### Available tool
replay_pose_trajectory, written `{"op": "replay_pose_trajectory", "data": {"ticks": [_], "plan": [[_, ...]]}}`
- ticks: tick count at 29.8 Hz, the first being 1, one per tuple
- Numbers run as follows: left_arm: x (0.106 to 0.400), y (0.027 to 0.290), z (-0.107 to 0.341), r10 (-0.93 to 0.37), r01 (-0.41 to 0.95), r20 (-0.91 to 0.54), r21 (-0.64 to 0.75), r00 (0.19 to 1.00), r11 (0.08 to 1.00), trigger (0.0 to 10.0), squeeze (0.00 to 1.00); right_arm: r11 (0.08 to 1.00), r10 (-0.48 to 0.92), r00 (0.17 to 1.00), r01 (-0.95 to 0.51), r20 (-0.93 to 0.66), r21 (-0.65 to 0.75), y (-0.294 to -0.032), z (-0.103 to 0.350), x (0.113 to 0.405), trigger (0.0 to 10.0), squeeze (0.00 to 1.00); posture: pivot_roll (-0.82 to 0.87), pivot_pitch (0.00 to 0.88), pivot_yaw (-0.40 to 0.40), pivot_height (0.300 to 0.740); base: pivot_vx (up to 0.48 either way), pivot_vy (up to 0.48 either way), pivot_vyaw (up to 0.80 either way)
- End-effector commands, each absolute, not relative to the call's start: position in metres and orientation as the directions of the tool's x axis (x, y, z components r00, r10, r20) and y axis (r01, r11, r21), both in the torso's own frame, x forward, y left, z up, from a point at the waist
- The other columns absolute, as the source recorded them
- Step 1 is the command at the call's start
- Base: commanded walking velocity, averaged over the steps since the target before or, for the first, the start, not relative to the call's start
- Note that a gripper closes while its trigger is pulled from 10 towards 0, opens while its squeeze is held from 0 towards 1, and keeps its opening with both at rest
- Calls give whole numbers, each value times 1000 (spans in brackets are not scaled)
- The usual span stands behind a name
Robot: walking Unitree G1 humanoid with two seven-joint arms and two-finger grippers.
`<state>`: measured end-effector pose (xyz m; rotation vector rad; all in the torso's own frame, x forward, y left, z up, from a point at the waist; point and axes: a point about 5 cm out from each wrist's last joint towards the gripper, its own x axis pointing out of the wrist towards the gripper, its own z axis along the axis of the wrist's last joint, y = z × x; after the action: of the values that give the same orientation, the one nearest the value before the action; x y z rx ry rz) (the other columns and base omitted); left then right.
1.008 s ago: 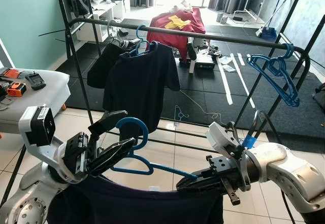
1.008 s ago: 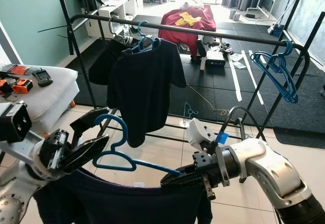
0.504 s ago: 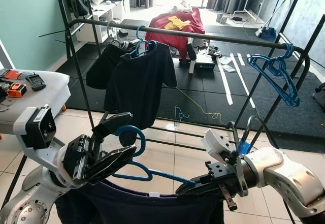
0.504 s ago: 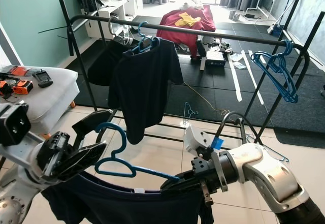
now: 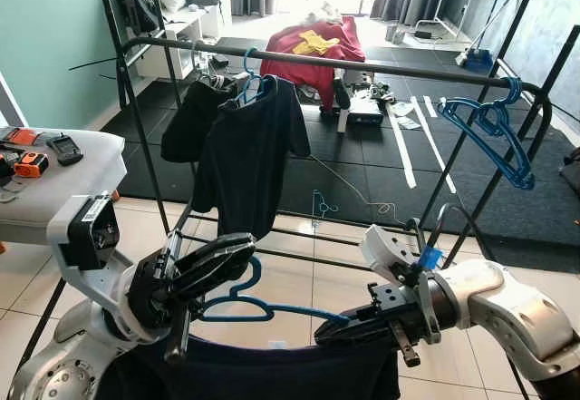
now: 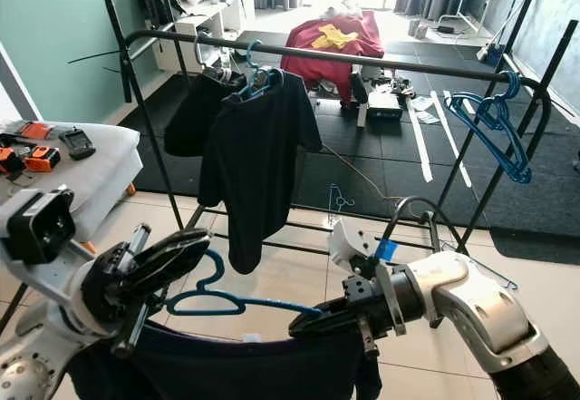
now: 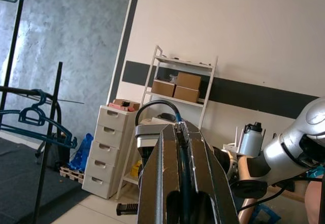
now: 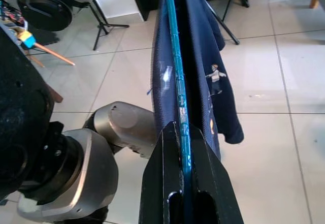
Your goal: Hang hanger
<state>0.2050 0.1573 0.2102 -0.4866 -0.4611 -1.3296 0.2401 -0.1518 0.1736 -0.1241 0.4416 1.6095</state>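
A blue plastic hanger (image 5: 265, 308) hangs low in front of me with a dark navy shirt (image 5: 272, 373) draped on it. My left gripper (image 5: 237, 248) is shut on the hanger at its hook and neck. My right gripper (image 5: 323, 331) is shut on the hanger's right arm, seen edge-on as the hanger (image 8: 177, 92) with the shirt (image 8: 205, 76) beside it. In the left wrist view a blue line of hanger (image 7: 181, 183) runs between the closed fingers. The black rack rail (image 5: 381, 66) crosses well above and beyond both grippers.
On the rail hang a dark T-shirt (image 5: 249, 155) on a blue hanger and a bunch of bare blue hangers (image 5: 494, 137) at the right end. A grey table (image 5: 63, 178) with tools stands left. A red pile (image 5: 313, 46) lies on the black mat behind.
My left gripper was open around the hanger's hook and has now closed on it. The hanger and shirt stay at about the same height. The right gripper keeps its hold.
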Motion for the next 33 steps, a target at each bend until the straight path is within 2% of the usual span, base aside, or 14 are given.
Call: {"op": "replay_pose_trajectory", "data": {"ticks": [1, 6, 12, 23, 24, 25, 26, 27, 28, 29, 30, 33], "plan": [[202, 154, 209, -819, 986, 550, -67, 162, 150, 0, 0, -18, 939, -76, -985, -335, 174, -153, 178, 243, 0, 0, -145, 0, 1, 740, 0, 0, 0], [207, 149, 206, -833, 985, 527, -70, 170, 157, 0, 0, 19, 943, -27, -991, -331, 133, -156, 188, 257, 0, 0, -144, 0, 3, 740, 0, 0, 0], [210, 149, 207, -833, 984, 524, -63, 177, 169, 0, 0, 34, 942, -7, -993, -336, 116, -156, 190, 263, 0, 0, -148, 0, 9, 740, 0, 0, 0], [225, 147, 207, -806, 958, 524, -78, 276, 277, 0, 0, 42, 957, 21, -997, -288, 67, -141, 197, 278, 0, 0, -139, 0, 10, 740, 0, 0, 0], [227, 147, 207, -803, 954, 522, -80, 287, 290, 0, 0, 44, 955, 24, -997, -297, 58, -140, 196, 280, 4392, 0, -145, 0, 11, 740, 0, 0, 0], [228, 148, 207, -800, 950, 521, -81, 299, 302, 0, 0, 34, 953, 10, -997, -301, 75, -139, 195, 281, 10000, 0, -146, 0, 10, 740, 0, 0, 0], [228, 148, 207, -800, 950, 521, -81, 299, 302, 0, 0, 34, 953, 10, -997, -301, 75, -139, 195, 281, 10000, 0, -146, 0, 10, 740, 0, 0, 0], [229, 149, 208, -800, 948, 518, -79, 303, 308, 0, 0, 43, 953, 23, -997, -303, 57, -139, 196, 283, 10000, 373, -139, 0, 9, 740, 0, 0, 0], [229, 149, 208, -800, 948, 518, -79, 303, 308, 0, 0, 43, 953, 23, -997, -303, 57, -139, 196, 283, 10000, 373, -139, 0, 9, 740, 0, 0, 0], [230, 151, 208, -800, 945, 514, -77, 310, 317, 0, 0, 67, 957, 50, -997, -287, 49, -139, 199, 288, 10000, 1000, -136, 0, 12, 740, 0, 0, 0], [230, 151, 207, -804, 946, 509, -73, 309, 317, 0, 0, 80, 954, 69, -996, -290, 29, -141, 201, 290, 10000, 1000, -134, 0, 19, 740, 0, 0, 0], [231, 151, 209, -811, 946, 500, -63, 305, 317, 0, 0, 67, 963, 54, -997, -263, 39, -140, 204, 290, 10000, 1000, -129, 0, 11, 740, 0, 0, 0]]}}
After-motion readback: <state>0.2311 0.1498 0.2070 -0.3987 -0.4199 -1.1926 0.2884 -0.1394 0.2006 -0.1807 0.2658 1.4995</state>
